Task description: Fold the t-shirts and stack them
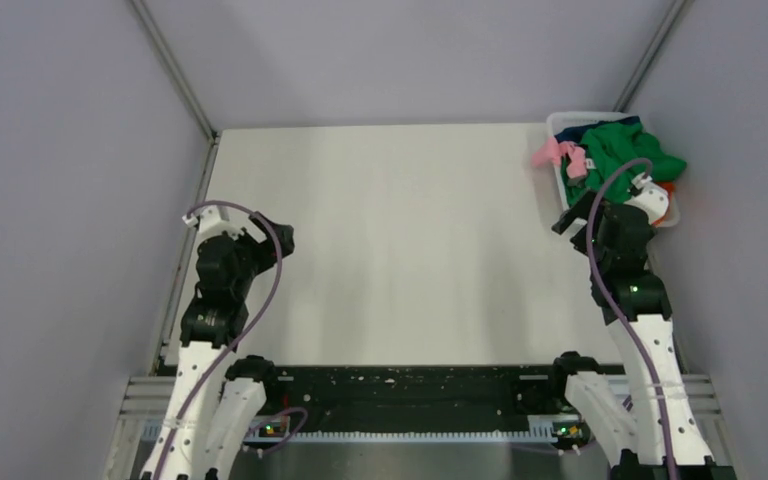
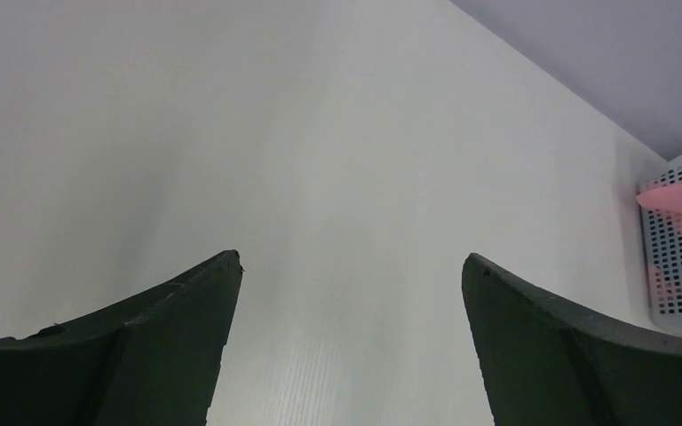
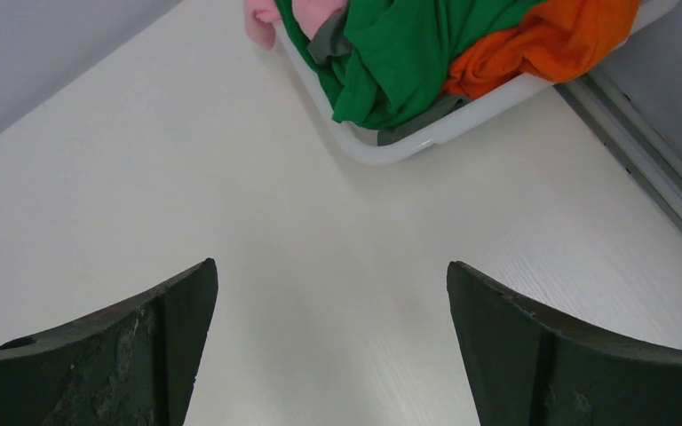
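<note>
A heap of t-shirts lies in a white plastic basket (image 1: 557, 127) at the table's far right. The bright green one (image 1: 625, 145) is on top, a pink one (image 1: 558, 155) hangs over the basket's left rim, and an orange one (image 1: 668, 187) shows at the near end. In the right wrist view the green (image 3: 400, 53), orange (image 3: 551, 40) and pink (image 3: 306, 13) shirts fill the basket (image 3: 391, 151). My right gripper (image 3: 330, 271) is open and empty over bare table just short of the basket. My left gripper (image 2: 351, 259) is open and empty above the table's left side.
The white table (image 1: 390, 240) runs between grey walls. A metal rail (image 3: 648, 169) edges the table on the right. In the left wrist view the basket (image 2: 679, 257) with pink cloth (image 2: 679, 197) over its rim stands far off at the right edge.
</note>
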### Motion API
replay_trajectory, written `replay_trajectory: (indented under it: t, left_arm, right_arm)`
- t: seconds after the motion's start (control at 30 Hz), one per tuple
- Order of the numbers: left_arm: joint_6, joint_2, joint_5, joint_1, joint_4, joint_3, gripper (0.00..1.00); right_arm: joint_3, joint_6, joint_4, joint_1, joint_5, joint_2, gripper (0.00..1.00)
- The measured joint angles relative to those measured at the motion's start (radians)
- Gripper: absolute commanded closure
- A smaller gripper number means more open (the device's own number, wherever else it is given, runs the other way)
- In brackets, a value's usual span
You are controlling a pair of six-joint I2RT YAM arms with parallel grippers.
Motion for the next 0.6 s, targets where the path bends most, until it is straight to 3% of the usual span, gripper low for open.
replay_trajectory:
  t: [0.23,0.4,0.6]
  left_arm:
    - [0.0,-0.089,0.022,0.0,-0.017,0.002,0.01]
    - [0.0,-0.098,0.021,0.0,-0.019,0.002,0.01]
    - [0.0,-0.063,0.017,0.0,-0.018,0.002,0.01]
  right_arm:
    - [0.018,-0.067,0.133,0.0,0.072,0.042,0.01]
    - [0.211,-0.121,0.197,-0.078,0.134,0.32,0.02]
    - [0.47,-0.107,0.235,-0.258,0.056,0.733,0.18]
